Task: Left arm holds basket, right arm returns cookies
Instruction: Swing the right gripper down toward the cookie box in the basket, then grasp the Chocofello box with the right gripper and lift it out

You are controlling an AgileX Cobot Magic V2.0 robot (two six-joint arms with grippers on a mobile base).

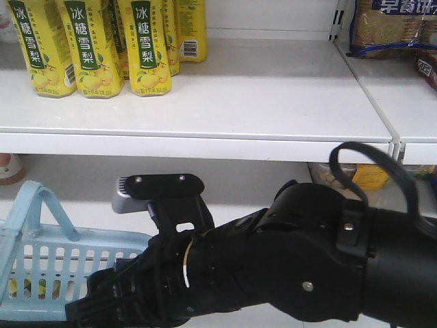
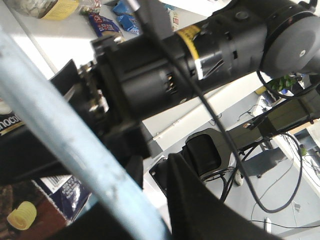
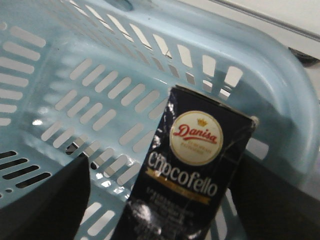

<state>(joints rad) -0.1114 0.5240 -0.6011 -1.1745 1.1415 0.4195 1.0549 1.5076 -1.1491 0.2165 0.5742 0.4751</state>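
Note:
The light blue basket (image 1: 41, 273) hangs at the lower left, below the white shelf. Its swing handle (image 2: 65, 150) runs between the black fingers of my left gripper (image 2: 142, 200), which is shut on it. The bulky black right arm (image 1: 293, 266) reaches down into the basket from the right, and its yellow-orange band shows in the left wrist view (image 2: 192, 37). Inside the slotted basket wall (image 3: 125, 75), the dark cookies carton (image 3: 190, 170) with "Chocofello" lettering stands between the spread fingers of my right gripper (image 3: 160, 200). The left finger (image 3: 45, 200) is apart from the carton.
Several yellow drink bottles (image 1: 89, 41) stand at the back left of the white shelf (image 1: 239, 102). A clear cracker pack (image 1: 389, 27) sits on the neighbouring shelf to the right. A dark blue packet (image 2: 65, 195) lies in the basket.

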